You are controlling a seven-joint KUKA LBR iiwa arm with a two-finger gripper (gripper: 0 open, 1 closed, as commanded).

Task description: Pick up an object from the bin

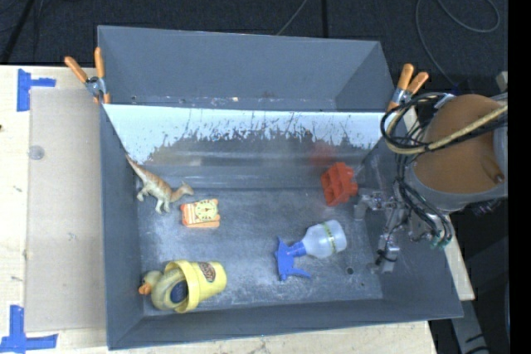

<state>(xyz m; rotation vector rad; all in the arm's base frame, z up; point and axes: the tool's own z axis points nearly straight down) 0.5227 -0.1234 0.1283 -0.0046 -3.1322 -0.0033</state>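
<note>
Pincer point(387, 254) hangs low by the bin's right wall; you can't tell if it's open or closed. Grey bin point(249, 70) holds, big to small: yellow cup-like toy point(187, 284), front-left; clear bottle w/ blue nozzle point(314, 246), nearest, just left of pincer. It's prob. light, slick, thin-walled, so take it at the neck. Then red lump point(338, 182) behind it; tan dinosaur point(158, 188) and orange box point(201, 214), far left.

Bin point(241, 87): matt grey metal, scuffed. Spray bottle point(309, 249): glossy plastic. Dinosaur point(156, 186): plastic.
</note>
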